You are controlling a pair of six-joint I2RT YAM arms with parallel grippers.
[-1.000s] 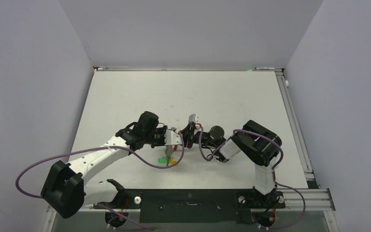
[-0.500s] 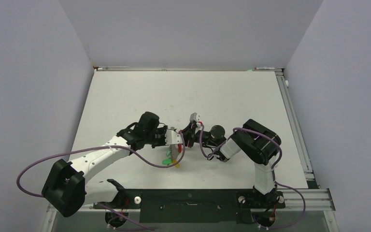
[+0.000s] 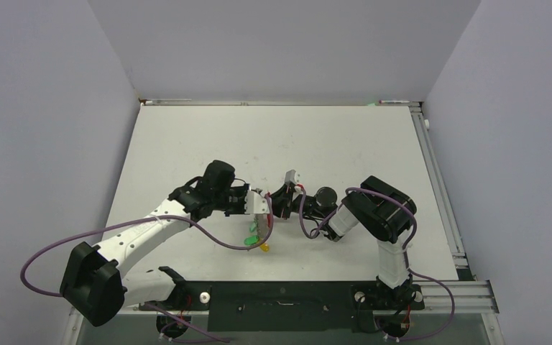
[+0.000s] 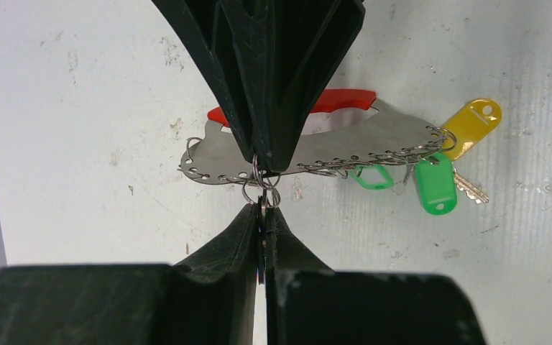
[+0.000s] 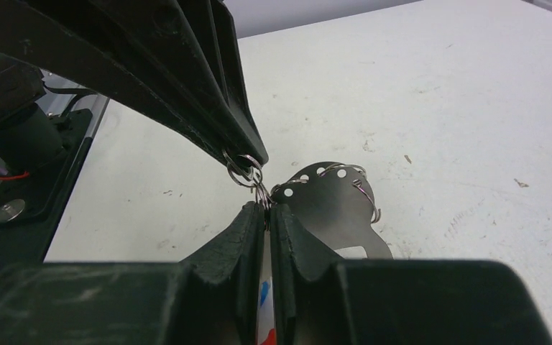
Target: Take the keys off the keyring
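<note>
The keyring [image 4: 374, 133] is a grey perforated metal half with a red band [image 4: 341, 99]; it hangs between both grippers, tilted, and also shows in the right wrist view [image 5: 330, 205]. Keys with yellow [image 4: 474, 122] and green tags [image 4: 435, 188] dangle from its right end, and show in the top view [image 3: 256, 235]. My left gripper [image 4: 262, 208] is shut on small split rings [image 4: 262, 188] at its tips. My right gripper [image 5: 262, 207] is shut on a small split ring; a white, blue and red piece shows between its pads. The tips of the two grippers almost touch [image 3: 272, 205].
The white table [image 3: 273, 136] lies below. Grey walls stand on three sides. A metal rail [image 3: 438, 187] runs along the right edge. Purple cables [image 3: 208, 230] loop from both arms near the front edge.
The left arm has shifted slightly back and left. The tagged keys have swung a little to the right under the grippers. Both grippers stay shut.
</note>
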